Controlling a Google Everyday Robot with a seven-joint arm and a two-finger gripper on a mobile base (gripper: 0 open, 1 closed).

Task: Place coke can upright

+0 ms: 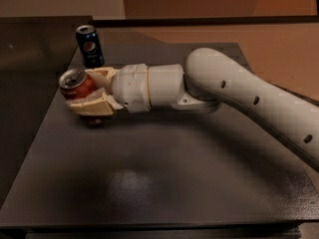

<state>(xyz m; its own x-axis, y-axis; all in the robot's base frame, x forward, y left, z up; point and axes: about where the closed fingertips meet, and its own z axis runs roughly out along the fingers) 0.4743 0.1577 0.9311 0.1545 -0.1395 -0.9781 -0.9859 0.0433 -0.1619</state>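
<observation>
The coke can (77, 86) is red with a silver top. It is tilted, top toward the upper left, at the left side of the dark table (164, 178). My gripper (89, 91) is shut on the coke can, with one cream finger (92, 103) in front of it and the other behind it. The can's lower end is close to the table; I cannot tell whether it touches. The white arm (239, 93) reaches in from the right.
A dark blue Pepsi can (89, 46) stands upright at the table's back left, just behind the gripper. The table's left edge lies close to the coke can. A wooden wall runs along the back.
</observation>
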